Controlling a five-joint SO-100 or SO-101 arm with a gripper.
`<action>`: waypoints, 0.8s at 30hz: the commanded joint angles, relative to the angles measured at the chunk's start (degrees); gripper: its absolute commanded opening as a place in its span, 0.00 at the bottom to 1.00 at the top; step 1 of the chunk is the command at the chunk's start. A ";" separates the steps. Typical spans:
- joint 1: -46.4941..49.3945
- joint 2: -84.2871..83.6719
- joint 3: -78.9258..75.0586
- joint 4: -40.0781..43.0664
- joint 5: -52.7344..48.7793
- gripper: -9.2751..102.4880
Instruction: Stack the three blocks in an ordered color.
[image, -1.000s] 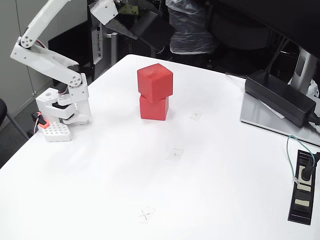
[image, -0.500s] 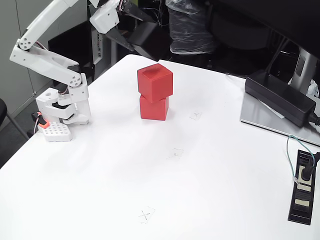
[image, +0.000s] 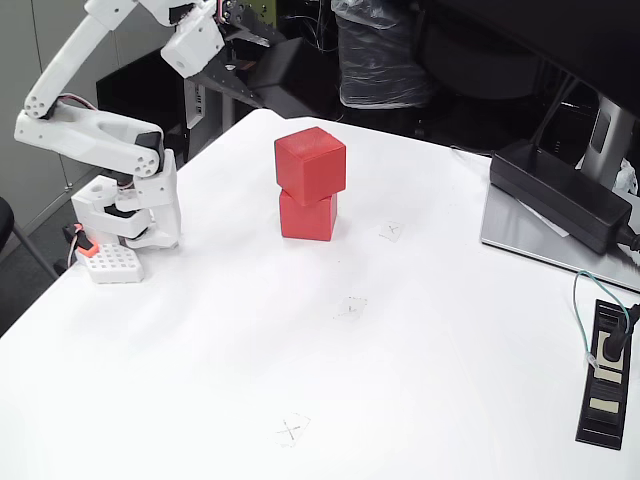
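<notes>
Two red blocks stand stacked near the middle of the white table (image: 200, 350): the upper red block (image: 311, 160) sits turned a little on the lower red block (image: 308, 216). The black block (image: 300, 62) hangs high above the table's far left edge, hard to tell apart from the dark background. My gripper (image: 278, 68) is shut on it, with a dark finger above and below the cube. It is up and to the left of the red stack, well apart from it.
The arm's white base (image: 130, 215) stands at the left edge beside a small white perforated block (image: 110, 263). A long black power brick (image: 560, 195) and a power strip (image: 605, 375) lie at the right. Small X marks (image: 350, 307) dot the tabletop.
The gripper has moved slightly down and a little to the left with the black block in it. The red stack has not moved.
</notes>
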 joint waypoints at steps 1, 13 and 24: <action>0.26 3.43 -0.09 -1.32 -5.54 0.14; 3.16 16.26 12.30 -14.50 -24.35 0.14; 13.62 28.39 30.59 -25.93 -39.29 0.14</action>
